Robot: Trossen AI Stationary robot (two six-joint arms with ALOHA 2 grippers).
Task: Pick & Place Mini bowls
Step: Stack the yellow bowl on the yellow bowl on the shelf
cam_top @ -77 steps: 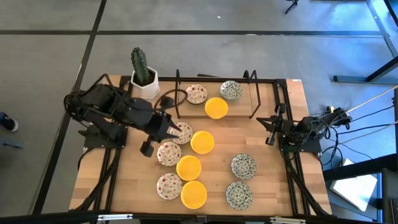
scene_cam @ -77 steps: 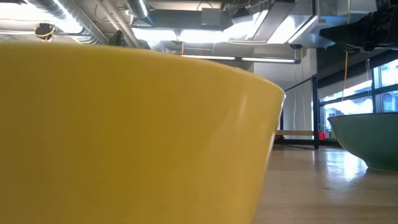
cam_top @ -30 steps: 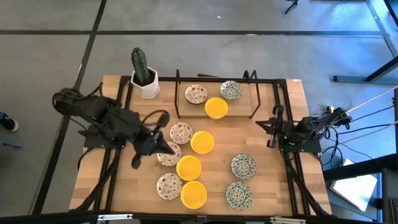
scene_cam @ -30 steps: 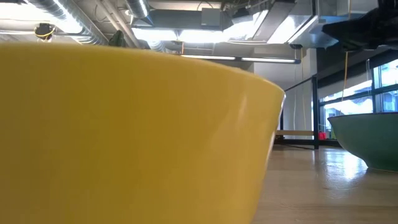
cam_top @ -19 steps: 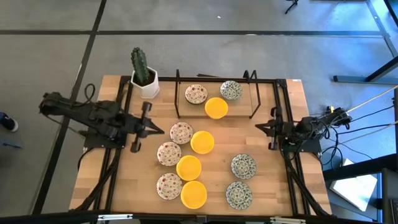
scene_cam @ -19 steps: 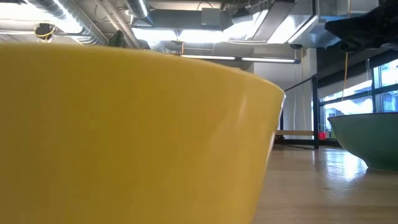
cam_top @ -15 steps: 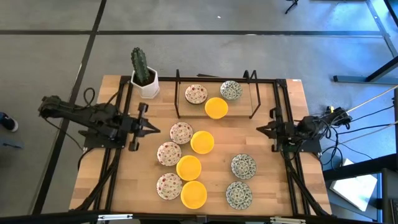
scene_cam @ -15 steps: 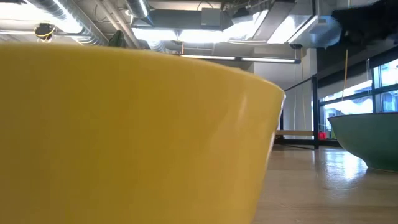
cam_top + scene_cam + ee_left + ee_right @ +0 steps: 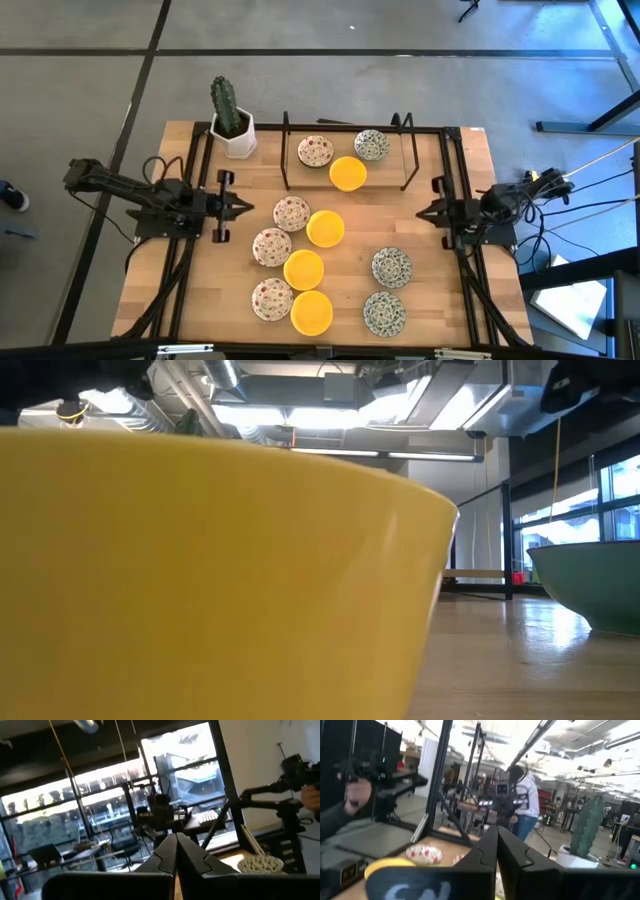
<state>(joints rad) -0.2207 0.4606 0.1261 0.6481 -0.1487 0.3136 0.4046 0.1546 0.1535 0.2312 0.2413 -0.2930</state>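
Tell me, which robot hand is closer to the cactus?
The left. The left gripper sits at the table's left edge, just in front of the cactus in the back-left corner. The right gripper waits at the right edge, across the whole table from it.

Three bowls (image 9: pixel 346 160) sit at the table's (image 9: pixel 447 310) far edge, inside the rack (image 9: pixel 407 150). Eight more bowls (image 9: pixel 320 267) lie spread across the middle and near side. The cactus pot (image 9: pixel 236 135) stands at the far left corner.
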